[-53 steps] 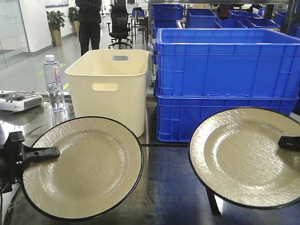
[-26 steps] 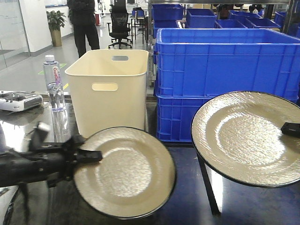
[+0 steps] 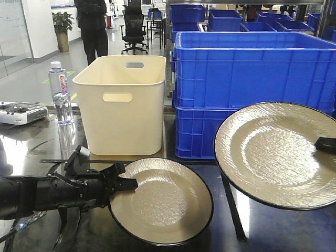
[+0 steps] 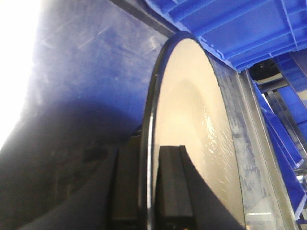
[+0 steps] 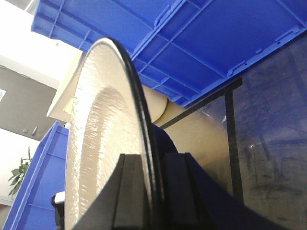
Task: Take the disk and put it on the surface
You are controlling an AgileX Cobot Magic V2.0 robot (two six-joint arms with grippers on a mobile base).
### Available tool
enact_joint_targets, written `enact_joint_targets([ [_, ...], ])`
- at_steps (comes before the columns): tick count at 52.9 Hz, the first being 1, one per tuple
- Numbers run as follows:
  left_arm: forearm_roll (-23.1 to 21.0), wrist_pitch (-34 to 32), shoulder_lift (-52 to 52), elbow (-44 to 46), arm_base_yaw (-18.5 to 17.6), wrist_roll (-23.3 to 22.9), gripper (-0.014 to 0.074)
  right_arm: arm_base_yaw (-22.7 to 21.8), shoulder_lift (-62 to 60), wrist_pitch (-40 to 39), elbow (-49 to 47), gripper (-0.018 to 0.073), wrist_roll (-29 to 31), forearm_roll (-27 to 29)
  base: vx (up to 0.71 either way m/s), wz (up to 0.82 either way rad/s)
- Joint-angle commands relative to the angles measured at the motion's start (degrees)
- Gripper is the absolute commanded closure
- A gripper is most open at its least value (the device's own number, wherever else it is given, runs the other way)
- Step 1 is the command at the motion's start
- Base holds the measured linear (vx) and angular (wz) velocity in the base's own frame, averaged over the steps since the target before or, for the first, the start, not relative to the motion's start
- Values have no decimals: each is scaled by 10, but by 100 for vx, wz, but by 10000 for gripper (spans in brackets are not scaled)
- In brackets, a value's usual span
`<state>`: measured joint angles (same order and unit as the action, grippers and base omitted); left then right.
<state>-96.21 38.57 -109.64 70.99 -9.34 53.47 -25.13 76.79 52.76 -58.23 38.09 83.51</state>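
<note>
Two cream disks with black rims are held over the dark glossy surface (image 3: 215, 236). My left gripper (image 3: 126, 184) is shut on the left rim of the smaller-looking disk (image 3: 163, 202), which hangs low and nearly flat just above the surface. In the left wrist view the fingers clamp that disk's (image 4: 192, 120) edge at the gripper (image 4: 149, 182). My right gripper (image 3: 325, 144) is shut on the right rim of the other disk (image 3: 278, 152), which is raised and tilted toward the camera. The right wrist view shows this disk (image 5: 100, 124) edge-on in the gripper (image 5: 153, 191).
A cream bin (image 3: 123, 100) stands at centre back, with stacked blue crates (image 3: 252, 79) to its right. A water bottle (image 3: 60, 92) and a white controller (image 3: 21, 112) sit at back left. Black tape lines (image 3: 236, 220) cross the surface. A person (image 3: 92, 26) stands far behind.
My left arm has carried its disk rightward and down, close to the surface. The right disk rose earlier and has stayed still over the last half second.
</note>
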Motion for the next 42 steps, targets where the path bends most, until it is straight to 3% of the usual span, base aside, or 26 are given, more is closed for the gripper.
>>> enact_joint_targets([
  [1, -61, 19, 31, 20, -6, 10, 295, -2, -20, 15, -18, 568, 11, 72, 0, 0],
  [4, -60, 19, 31, 20, -6, 22, 226, -2, -20, 15, -18, 568, 12, 72, 0, 0],
  [12, -26, 18, 33, 20, -5, 124, 58, -2, -20, 16, -18, 568, 12, 72, 0, 0],
  [20, 35, 11, 41, 20, -3, 206, -1, -2, -20, 16, -18, 568, 12, 71, 0, 0],
  [33, 213, -32, 64, 20, -3, 212, 17, -2, -20, 21, -18, 568, 12, 71, 0, 0],
  [42, 298, -40, 108, 20, -3, 212, 45, -2, -20, 22, -18, 568, 12, 71, 0, 0],
])
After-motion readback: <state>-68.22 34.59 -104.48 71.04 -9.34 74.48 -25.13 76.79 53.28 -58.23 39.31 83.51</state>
